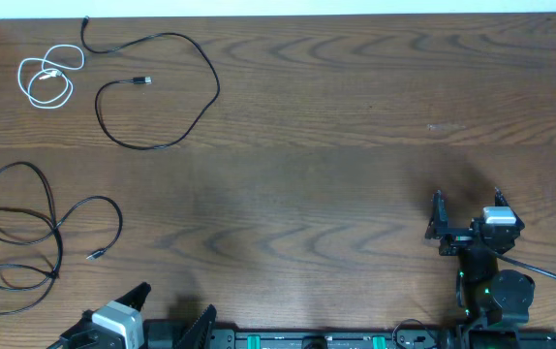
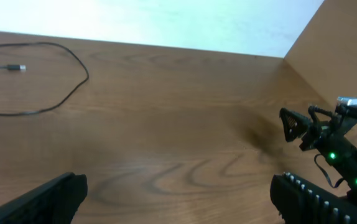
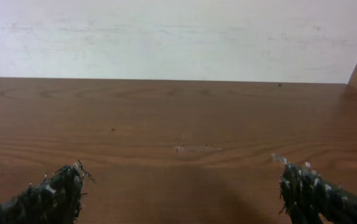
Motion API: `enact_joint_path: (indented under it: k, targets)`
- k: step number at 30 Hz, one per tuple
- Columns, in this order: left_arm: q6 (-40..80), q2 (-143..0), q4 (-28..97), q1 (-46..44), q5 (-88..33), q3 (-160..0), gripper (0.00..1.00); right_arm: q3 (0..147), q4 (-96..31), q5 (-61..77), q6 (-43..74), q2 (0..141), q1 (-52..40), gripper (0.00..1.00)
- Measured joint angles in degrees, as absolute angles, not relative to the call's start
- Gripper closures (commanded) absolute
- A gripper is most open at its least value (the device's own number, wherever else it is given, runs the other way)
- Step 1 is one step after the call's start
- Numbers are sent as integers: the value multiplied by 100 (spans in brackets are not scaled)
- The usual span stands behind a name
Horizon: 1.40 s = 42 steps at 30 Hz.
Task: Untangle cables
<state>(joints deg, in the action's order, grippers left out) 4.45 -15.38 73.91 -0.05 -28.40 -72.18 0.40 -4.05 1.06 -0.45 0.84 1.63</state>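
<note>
Three cables lie on the left part of the wooden table, apart from one another. A short white cable (image 1: 47, 79) is coiled at the far left corner. Beside it a black cable (image 1: 167, 92) makes a wide loop; part of it shows in the left wrist view as the black cable (image 2: 73, 59). A second black cable (image 1: 36, 228) lies in loops at the left edge. My left gripper (image 1: 177, 299) (image 2: 178, 190) is open at the near edge, holding nothing. My right gripper (image 1: 468, 196) (image 3: 181, 183) is open over bare wood at the near right, far from every cable.
The table's back edge meets a white wall (image 3: 178, 37). A wooden side panel (image 2: 346, 43) rises at the right. The right arm's thick black wire (image 1: 549, 274) trails near its base. The right arm (image 2: 331, 140) shows in the left wrist view.
</note>
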Motion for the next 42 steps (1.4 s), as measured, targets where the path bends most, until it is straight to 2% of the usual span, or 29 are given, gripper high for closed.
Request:
enact_joint_path:
  k: [9,17,28,34,42]
  targets:
    - [-10,-1535,7242,-5,-2842,-7074,1,40,-408,106,-45,84,163,1]
    - [-462,-1492,5297,-5,-2840,-5739,1,40,-408,104,-45,84,163,1]
    - [-497,-1085,4871,-5,-2842,-4449,2,40,-408,104,-45,84,163,1]
    - [-497,-845,3422,12,-2840,-3863,2,40,-405,104,-45,82,163,1]
    - [-502,-600,2327,141,-2838,-2952,2,40,-408,102,-45,84,163,1]
